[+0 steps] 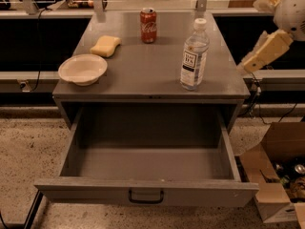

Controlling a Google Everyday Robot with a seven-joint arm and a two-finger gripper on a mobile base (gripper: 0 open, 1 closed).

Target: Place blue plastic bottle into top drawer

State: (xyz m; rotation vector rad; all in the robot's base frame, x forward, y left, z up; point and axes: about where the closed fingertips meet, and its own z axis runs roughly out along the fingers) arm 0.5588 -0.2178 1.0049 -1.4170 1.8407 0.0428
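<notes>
Cream plastic marks the gripper (265,51), which hangs in the air to the right of the bottle (194,56), off the edge of the cabinet top (143,78) and level with the bottle's upper half; it has hold of nothing, and whether it is open or closed I cannot tell. The bottle stands upright near the front right of that top, cap on, apart from everything else. Below and in front of the bottle, the drawer (95,192) is pulled fully out with nothing in it. Behind and left of the bottle stands a red can (148,25); farther left lie a yellow sponge (105,46) and a pale bowl (82,69). A box (274,175) sits on the floor, lower right of the bottle. I judge the bottle to be light to moderate in weight, thin-walled and smooth, so it may dent or slip under a hard squeeze, and being tall it could tip if nudged. The labelled middle looks like the best hold: gripped from the side, firm but not crushing.
</notes>
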